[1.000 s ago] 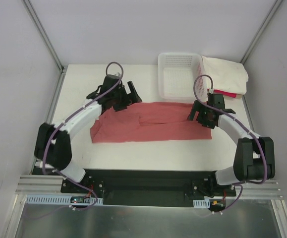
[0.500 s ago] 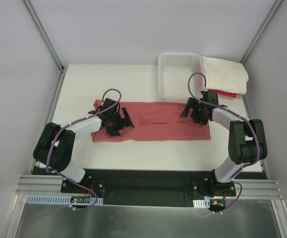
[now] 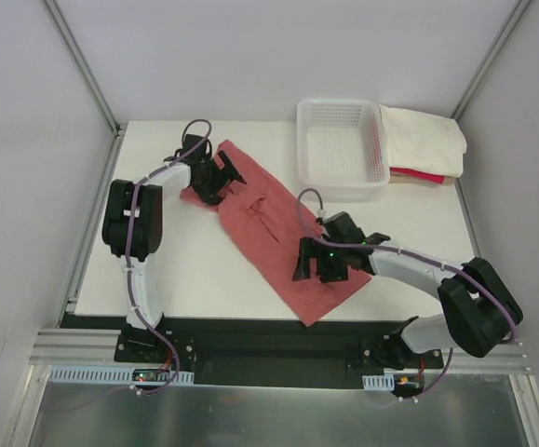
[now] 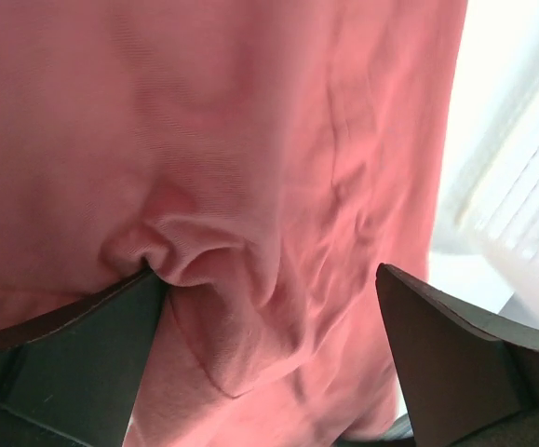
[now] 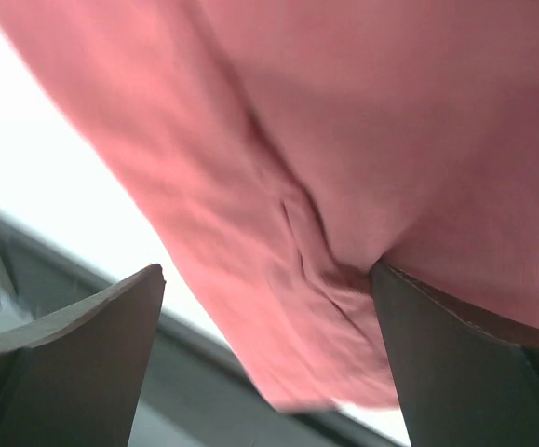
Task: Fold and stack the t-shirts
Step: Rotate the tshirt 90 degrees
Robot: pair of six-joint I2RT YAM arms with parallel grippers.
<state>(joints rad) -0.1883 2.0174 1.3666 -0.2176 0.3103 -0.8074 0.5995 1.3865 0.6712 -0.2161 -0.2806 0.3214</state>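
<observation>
The dusty salmon-red t-shirt (image 3: 269,233) lies folded in a long strip, running diagonally from far left to the near middle of the table. My left gripper (image 3: 219,177) is over its far end, jaws wide open, with cloth (image 4: 250,186) bunched against the left finger (image 4: 74,354). My right gripper (image 3: 320,263) is over its near end, jaws wide open, with cloth (image 5: 362,186) pressed against the right finger (image 5: 474,372). The cream-white t-shirt (image 3: 427,140) lies folded at the far right on top of the bright pink-red t-shirt (image 3: 424,176).
A white plastic lattice basket (image 3: 339,149) stands at the far middle right, just beyond the strip and next to the folded shirts. The shirt's near tip reaches the table's front edge (image 3: 250,319). Grey walls close in the left, far and right sides.
The salmon-red shirt has swung from lying across the table to a diagonal. My left gripper moved to the far left, my right gripper came towards the front middle.
</observation>
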